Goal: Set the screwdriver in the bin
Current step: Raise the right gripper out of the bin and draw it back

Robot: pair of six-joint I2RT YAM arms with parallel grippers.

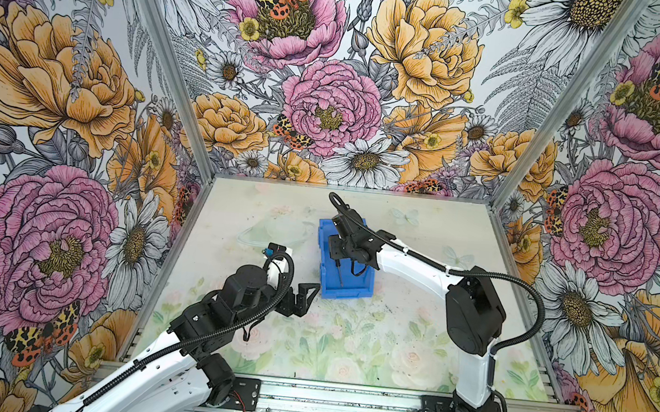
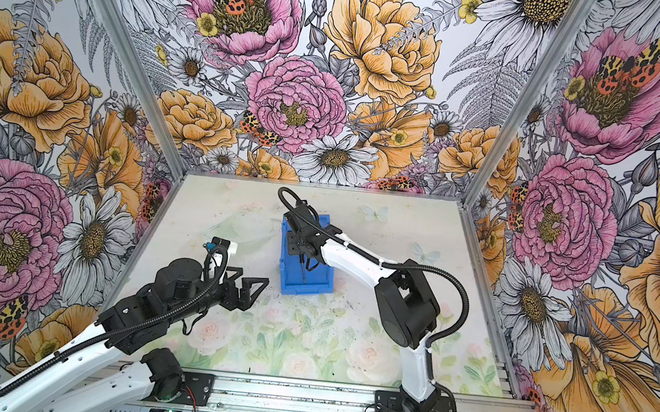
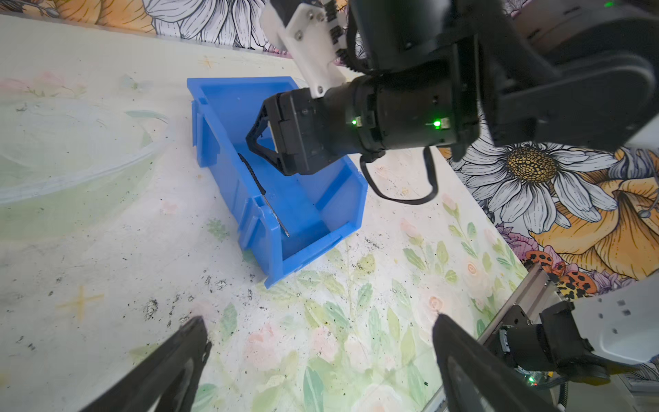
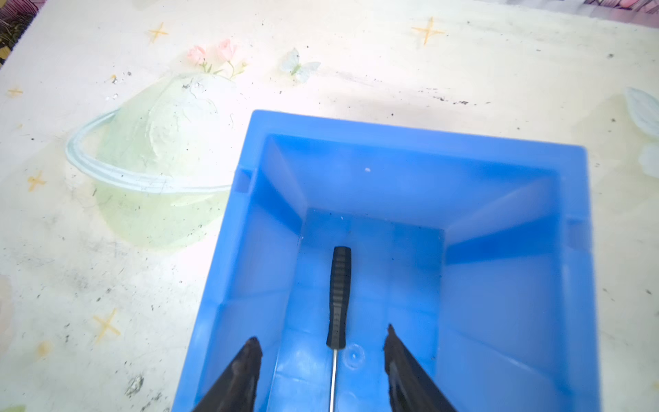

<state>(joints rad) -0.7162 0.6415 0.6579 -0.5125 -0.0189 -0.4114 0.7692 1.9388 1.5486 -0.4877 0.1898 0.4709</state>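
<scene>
Slim black-handled, silver-shafted screwdriver (image 4: 338, 296) lies loose in bright blue rectangular plastic bin (image 4: 410, 132); handle clear only in wrist views; right claw (image 4: 322, 335) parted, empty; left claw (image 3: 319, 319) likewise

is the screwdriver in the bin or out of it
In. The screwdriver lies flat on the floor of the bin; the right gripper is open above it, not touching it.
</scene>
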